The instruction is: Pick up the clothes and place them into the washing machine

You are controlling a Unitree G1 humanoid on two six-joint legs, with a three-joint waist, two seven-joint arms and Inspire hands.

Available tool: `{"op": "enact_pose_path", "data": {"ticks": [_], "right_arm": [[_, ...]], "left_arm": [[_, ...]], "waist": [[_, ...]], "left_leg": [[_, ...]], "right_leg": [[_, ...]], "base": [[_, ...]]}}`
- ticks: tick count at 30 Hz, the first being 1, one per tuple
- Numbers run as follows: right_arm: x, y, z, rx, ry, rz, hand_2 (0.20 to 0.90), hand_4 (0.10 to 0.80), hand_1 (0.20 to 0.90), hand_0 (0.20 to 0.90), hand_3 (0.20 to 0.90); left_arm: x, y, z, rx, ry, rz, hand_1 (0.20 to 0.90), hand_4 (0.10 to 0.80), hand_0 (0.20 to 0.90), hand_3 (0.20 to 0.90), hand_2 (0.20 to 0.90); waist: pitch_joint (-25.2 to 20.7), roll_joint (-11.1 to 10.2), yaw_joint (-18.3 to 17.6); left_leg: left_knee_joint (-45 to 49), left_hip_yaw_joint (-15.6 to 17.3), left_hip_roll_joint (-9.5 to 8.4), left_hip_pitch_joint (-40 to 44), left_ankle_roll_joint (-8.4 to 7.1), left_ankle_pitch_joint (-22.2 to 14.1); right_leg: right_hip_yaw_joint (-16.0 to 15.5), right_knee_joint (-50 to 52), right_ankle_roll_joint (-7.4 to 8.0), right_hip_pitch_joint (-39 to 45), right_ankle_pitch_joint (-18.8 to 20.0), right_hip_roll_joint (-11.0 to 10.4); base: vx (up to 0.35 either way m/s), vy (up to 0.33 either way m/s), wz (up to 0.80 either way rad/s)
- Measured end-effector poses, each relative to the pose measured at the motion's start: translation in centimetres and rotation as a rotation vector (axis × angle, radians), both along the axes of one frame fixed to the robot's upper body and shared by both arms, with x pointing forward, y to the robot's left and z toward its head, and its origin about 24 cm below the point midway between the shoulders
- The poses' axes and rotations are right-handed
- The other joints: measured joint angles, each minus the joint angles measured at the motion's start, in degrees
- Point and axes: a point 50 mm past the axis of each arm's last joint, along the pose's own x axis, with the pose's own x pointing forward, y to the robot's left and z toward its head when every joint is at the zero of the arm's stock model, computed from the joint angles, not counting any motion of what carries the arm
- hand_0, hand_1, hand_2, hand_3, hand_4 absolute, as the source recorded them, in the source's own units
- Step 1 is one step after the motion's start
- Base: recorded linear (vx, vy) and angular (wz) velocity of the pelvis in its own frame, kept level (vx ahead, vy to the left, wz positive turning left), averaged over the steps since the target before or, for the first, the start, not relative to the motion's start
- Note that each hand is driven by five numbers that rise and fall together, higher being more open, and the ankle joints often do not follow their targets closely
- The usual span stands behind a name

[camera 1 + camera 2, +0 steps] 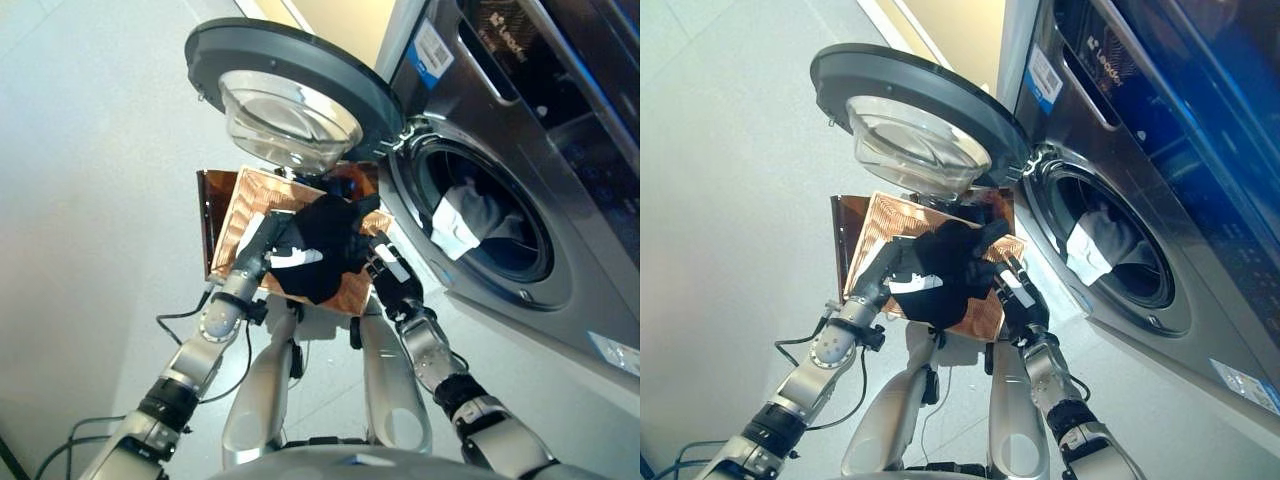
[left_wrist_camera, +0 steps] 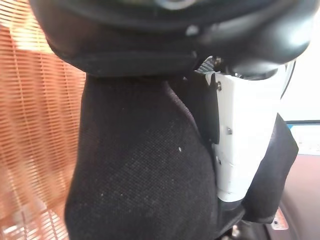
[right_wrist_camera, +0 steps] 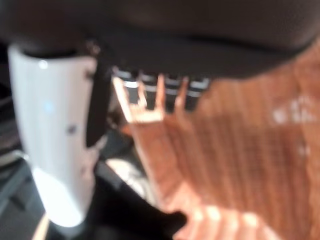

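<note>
- Step in hand, as judged: lifting of a black garment (image 1: 322,248) out of the orange-brown laundry basket (image 1: 250,200), ahead of its transfer to the front-loading washing machine (image 1: 560,240).
- Black garment: bunched above the basket, clear of the machine's drum opening (image 1: 485,215) and to the side of it; not yet inside.
- Left hand (image 1: 262,240): at the garment's far side from the machine, thumb with white cover (image 2: 245,150) pressed against the dark cloth, which filled its wrist view; seemingly closed on the cloth, pinched between thumb and palm.
- Right hand (image 1: 392,272): at the garment's machine-side edge, just above the basket rim; fingers (image 3: 160,85) shown curled toward the basket's ribbed wall, white-covered thumb (image 3: 55,140) beside a fold of black cloth; hold on the cloth not clear enough to call.
- Machine door (image 1: 290,85): swung fully open, hanging above the basket, glass bowl facing outward.
- Drum: already holding a white item (image 1: 455,225) and grey cloth (image 1: 490,205).
- Next move, as judged: raising of the bundle clear of the basket rim, then a sweep toward the drum opening, passing below the open door, and release well inside the drum.
- Risk, as judged: trailing cloth catching on the basket rim or door hinge (image 1: 400,135).
</note>
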Motion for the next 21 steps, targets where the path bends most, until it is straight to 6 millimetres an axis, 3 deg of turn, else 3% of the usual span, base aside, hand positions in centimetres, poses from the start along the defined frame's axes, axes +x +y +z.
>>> {"op": "enact_pose_path", "data": {"ticks": [21], "right_arm": [[-0.7, 0.0, -0.4, 0.092, -0.008, -0.004, 0.9, 0.8, 0.9, 0.9, 0.9]], "left_arm": [[0.1, -1.3, -0.1, -0.017, 0.016, -0.028, 0.2, 0.3, 0.2, 0.2, 0.2]], "waist": [[-1.87, 0.73, -0.01]], "left_leg": [[-0.04, 0.06, -0.01, -0.58, -0.05, 0.05]], "right_leg": [[0.11, 0.85, 0.08, -1.1, -0.55, 0.07]], "base": [[0.0, -0.002, -0.01]]}}
